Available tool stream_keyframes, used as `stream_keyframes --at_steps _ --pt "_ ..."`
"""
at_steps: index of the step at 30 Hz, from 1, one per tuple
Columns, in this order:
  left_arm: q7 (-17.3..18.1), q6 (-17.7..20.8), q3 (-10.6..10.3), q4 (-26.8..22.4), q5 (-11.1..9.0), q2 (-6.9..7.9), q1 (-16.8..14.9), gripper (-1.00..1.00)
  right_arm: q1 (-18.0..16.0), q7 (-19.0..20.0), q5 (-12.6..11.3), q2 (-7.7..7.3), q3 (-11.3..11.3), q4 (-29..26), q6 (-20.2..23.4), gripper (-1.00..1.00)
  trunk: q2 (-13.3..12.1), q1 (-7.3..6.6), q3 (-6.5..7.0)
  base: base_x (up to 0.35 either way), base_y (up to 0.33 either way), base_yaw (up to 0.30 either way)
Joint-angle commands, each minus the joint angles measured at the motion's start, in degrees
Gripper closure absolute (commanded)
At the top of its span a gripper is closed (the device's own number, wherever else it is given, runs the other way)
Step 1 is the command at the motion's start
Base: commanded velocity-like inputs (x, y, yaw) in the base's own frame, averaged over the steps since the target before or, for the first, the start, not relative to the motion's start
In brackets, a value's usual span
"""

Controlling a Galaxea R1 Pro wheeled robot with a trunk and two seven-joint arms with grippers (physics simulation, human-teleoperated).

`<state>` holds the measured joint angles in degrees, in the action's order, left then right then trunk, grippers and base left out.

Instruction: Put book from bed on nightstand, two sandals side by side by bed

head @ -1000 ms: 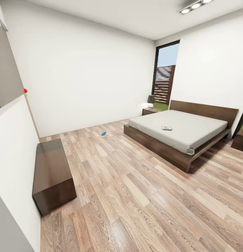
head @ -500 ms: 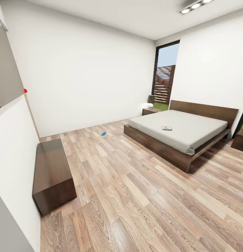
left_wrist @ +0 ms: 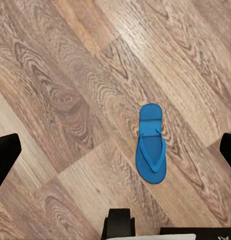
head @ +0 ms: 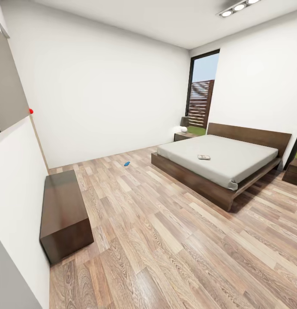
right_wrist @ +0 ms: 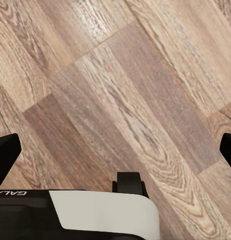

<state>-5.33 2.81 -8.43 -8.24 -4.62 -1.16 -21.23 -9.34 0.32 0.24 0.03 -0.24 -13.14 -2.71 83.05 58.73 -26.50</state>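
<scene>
The bed (head: 217, 161) with its light-grey mattress stands at the right of the bedroom. The book (head: 204, 157) lies flat on the mattress near its middle. One blue sandal (head: 127, 163) rests on the plank floor, left of the bed and towards the far wall. A second blue sandal (left_wrist: 151, 145) lies flat on the floor below my left gripper (left_wrist: 115, 152), which is open and well above it. My right gripper (right_wrist: 115, 152) is open over bare planks. A nightstand (head: 184, 136) sits by the headboard's far side, another nightstand (head: 295, 171) at the right edge.
A long low dark-brown cabinet (head: 64, 212) runs along the left wall. A white object (head: 180, 128) sits on the far nightstand. A tall black-framed window (head: 202, 96) is behind the bed. Wide wood floor (head: 157, 231) lies between me and the bed.
</scene>
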Motion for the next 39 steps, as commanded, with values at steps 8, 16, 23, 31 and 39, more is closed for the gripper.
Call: stream_keyframes --at_steps 8,16,23,31,39 --pt "-0.3 0.7 -0.5 -0.1 -4.4 -0.15 -1.5 -1.0 0.0 0.0 0.0 -0.08 -0.1 0.0 -0.2 -1.0 0.0 0.0 -0.06 0.0 0.0 0.0" --pt "-0.4 2.4 -0.5 -0.1 -6.2 -0.22 -2.8 -1.0 0.0 0.0 0.0 0.0 0.0 0.0 -0.2 -1.0 0.0 0.0 -0.06 0.0 0.0 0.0" --pt "-0.1 2.8 -0.4 -0.1 -6.7 -0.02 -3.1 -1.0 0.0 0.0 0.1 0.04 0.0 0.0 -0.2 -1.0 0.0 0.0 -0.06 0.0 0.0 0.0" --pt "0.0 0.3 -0.4 0.1 -6.7 0.2 -3.2 -1.0 0.0 0.0 0.3 0.05 0.1 0.0 -0.2 -1.0 0.0 0.0 -0.06 0.0 0.0 0.0" --pt "0.0 -2.0 -0.5 0.3 -6.6 0.28 -3.2 -1.0 0.0 0.0 0.3 0.06 0.2 0.0 -0.2 -1.0 0.0 0.0 -0.06 0.0 0.0 0.0"
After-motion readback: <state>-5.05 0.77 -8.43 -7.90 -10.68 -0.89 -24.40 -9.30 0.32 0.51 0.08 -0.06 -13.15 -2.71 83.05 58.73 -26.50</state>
